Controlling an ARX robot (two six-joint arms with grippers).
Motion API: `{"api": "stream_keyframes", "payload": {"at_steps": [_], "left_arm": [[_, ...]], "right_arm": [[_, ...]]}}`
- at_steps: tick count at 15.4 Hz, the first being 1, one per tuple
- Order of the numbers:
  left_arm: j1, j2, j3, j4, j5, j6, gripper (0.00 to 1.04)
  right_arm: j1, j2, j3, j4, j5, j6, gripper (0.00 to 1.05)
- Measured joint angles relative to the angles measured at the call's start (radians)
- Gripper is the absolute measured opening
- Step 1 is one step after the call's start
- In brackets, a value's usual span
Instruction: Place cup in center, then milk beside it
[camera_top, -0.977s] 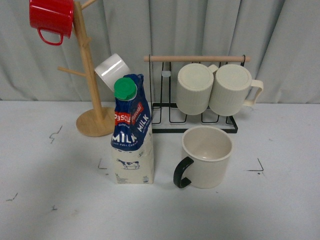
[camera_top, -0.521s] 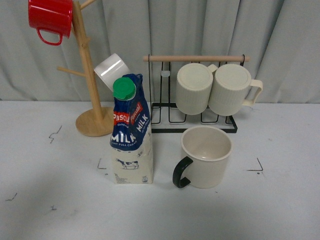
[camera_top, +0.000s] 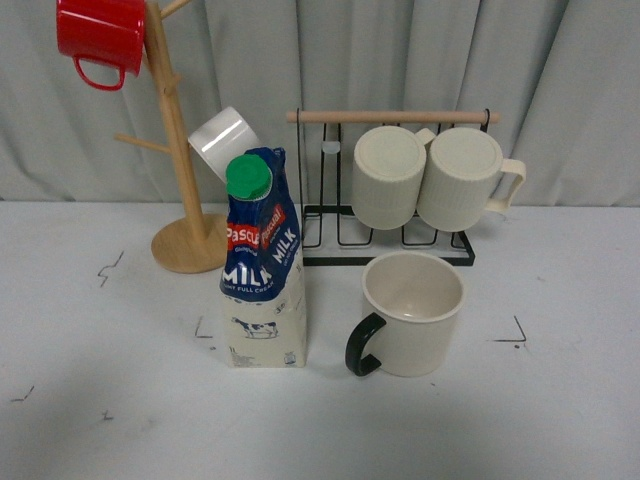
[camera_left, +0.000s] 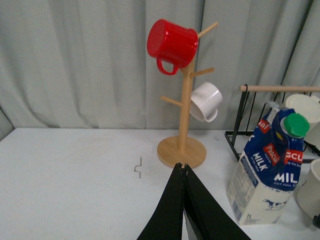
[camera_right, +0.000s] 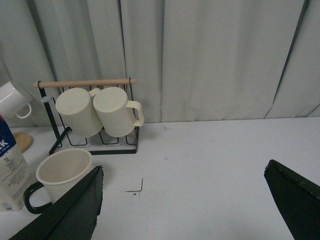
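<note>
Mid-table (camera_top: 560, 420), the cup (camera_top: 412, 313) stands upright, black handle toward the near edge; milk carton (camera_top: 263, 262) upright just beside it, apart. Left gripper (camera_left: 185, 172) clenched, fingers together, holding nothing. Right gripper (camera_right: 182, 200) spread wide, released, empty.

I work at a staged test bench rather than a real kitchen: a plain white table (camera_top: 90, 430) carries small black corner marks (camera_top: 517, 332), and a pleated grey curtain (camera_top: 400, 55) closes off the whole background. The kitchen items are props: a wooden mug tree (camera_top: 180, 170), a black wire rack (camera_top: 400, 240) with a wooden bar, and a milk carton (camera_top: 264, 265).
</note>
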Motion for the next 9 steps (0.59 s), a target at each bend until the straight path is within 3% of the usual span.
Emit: {"api": "stream_keyframes", "payload": {"at_steps": [9], "left_arm": [[0.0,-0.186,0.0,-0.185,0.0,0.0,0.02]], "right_arm": [[0.0,0.0,0.0,0.0,0.0,0.0,0.98]]}}
